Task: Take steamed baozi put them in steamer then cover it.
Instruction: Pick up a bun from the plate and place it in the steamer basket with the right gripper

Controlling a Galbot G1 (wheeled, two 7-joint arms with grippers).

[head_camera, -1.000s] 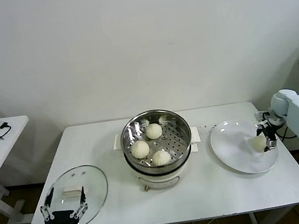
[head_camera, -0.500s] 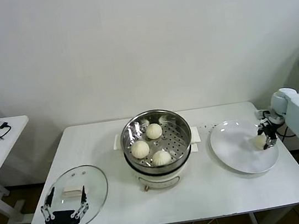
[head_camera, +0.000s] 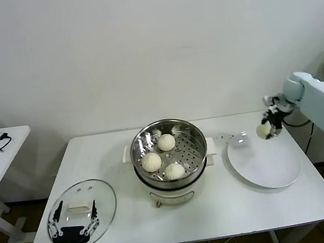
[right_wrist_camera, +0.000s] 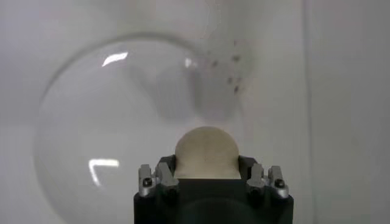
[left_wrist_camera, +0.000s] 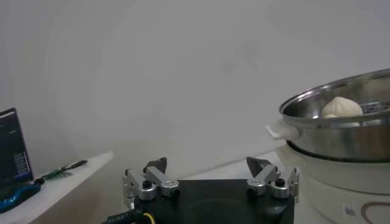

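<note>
Your right gripper (head_camera: 266, 127) pinched the last cream-white domed baozi (head_camera: 263, 131) above the flat white plate (head_camera: 265, 167); the round shiny steel steamer (head_camera: 169, 152) lay well off toward its left.

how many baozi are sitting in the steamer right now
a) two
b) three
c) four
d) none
b) The head view shows three baozi on the perforated tray of the steamer, while the fourth baozi is held in the right gripper above the white plate.
</note>
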